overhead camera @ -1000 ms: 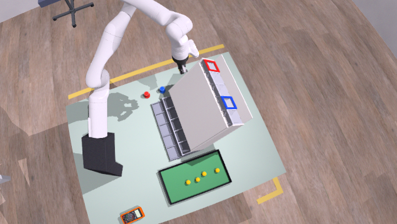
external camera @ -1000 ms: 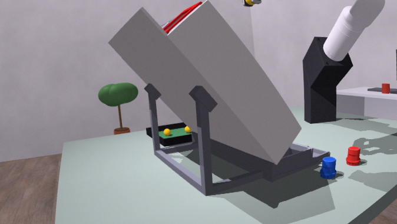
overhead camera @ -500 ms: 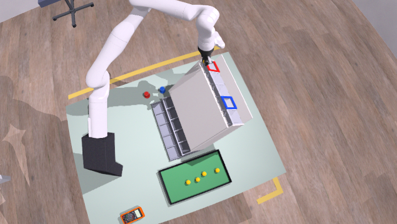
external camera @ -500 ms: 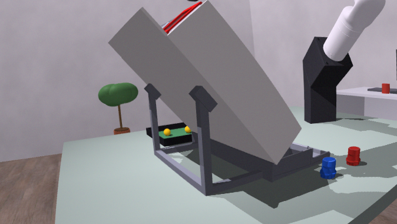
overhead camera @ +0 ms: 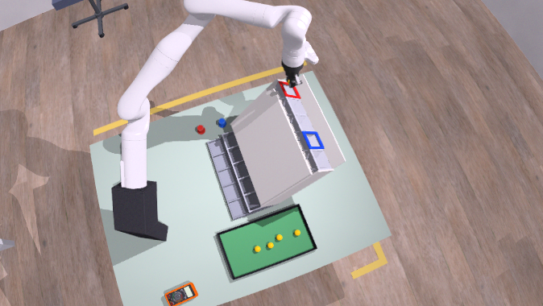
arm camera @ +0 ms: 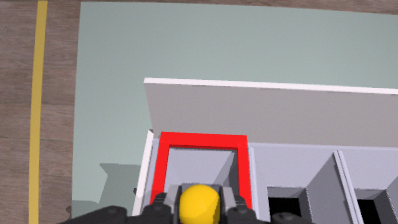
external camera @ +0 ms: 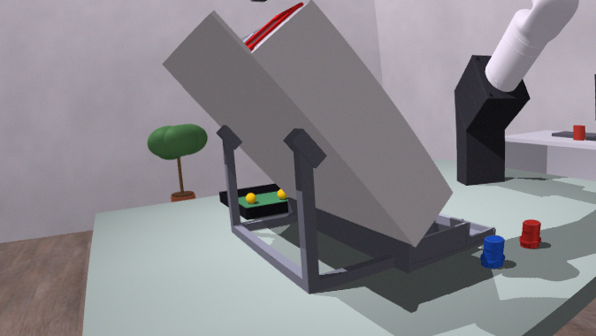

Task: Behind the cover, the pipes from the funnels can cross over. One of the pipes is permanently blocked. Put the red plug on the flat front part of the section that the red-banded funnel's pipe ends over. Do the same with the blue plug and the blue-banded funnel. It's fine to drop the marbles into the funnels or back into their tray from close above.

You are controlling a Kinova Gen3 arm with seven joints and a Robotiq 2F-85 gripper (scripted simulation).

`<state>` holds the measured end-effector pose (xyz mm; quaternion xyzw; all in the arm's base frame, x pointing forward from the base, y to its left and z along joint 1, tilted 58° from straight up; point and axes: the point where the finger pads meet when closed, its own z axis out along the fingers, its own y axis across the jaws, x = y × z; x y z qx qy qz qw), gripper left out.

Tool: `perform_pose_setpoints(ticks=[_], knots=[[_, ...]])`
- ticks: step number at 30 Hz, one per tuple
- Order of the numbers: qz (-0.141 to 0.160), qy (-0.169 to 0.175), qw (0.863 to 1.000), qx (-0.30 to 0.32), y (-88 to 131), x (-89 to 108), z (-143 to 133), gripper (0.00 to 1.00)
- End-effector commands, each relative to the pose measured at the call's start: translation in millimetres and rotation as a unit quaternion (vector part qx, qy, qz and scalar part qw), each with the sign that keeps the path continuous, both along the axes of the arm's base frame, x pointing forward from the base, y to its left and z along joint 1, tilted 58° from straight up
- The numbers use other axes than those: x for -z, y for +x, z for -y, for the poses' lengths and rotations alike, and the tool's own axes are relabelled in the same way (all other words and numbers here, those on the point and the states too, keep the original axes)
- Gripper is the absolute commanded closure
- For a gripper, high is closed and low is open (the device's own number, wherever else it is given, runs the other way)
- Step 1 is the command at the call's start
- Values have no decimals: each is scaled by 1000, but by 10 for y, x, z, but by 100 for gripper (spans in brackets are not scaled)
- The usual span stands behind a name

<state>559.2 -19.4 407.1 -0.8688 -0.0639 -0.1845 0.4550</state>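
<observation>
gripper [overhead camera: 293, 84] [arm camera: 200, 202]: pinching yellow marble [arm camera: 200, 205], above red funnel [overhead camera: 296, 97] [arm camera: 204, 140] | blue funnel [overhead camera: 313, 148] [overhead camera: 313, 148]: farther along same top edge | red plug [overhead camera: 201, 130] [external camera: 531, 234], blue plug [overhead camera: 221, 122] [external camera: 492, 252]: upright on table [overhead camera: 177, 250] [external camera: 177, 283], near each other | tray [overhead camera: 263, 266] [external camera: 254, 214]: four marbles inside

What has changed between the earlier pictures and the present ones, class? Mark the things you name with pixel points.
The claw [overhead camera: 294, 85] [arm camera: 200, 202] has moved from the plug side of the sloped cover [overhead camera: 270, 149] [external camera: 354, 110] to above the red-banded funnel [overhead camera: 289, 89] [arm camera: 204, 141]. It was already carrying a yellow marble [arm camera: 199, 204] and grips it now. Both plugs, red [overhead camera: 201, 130] [external camera: 531, 234] and blue [overhead camera: 221, 122] [external camera: 492, 252], and the four marbles in the tray [overhead camera: 225, 255] [external camera: 254, 216] stayed put.
</observation>
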Motion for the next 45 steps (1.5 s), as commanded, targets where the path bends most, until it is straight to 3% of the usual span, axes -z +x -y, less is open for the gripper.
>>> perform_pose_setpoints(ticks=[1, 2, 3, 19, 20, 45], knots=[[0, 0, 1000, 1, 2, 0, 10, 100], [0, 0, 1000, 1, 2, 0, 10, 100], [1, 0, 1000, 1, 74, 160, -242, 100], [1, 0, 1000, 1, 74, 160, -242, 100], [0, 0, 1000, 1, 74, 161, -240, 0], [0, 0, 1000, 1, 74, 161, -240, 0]])
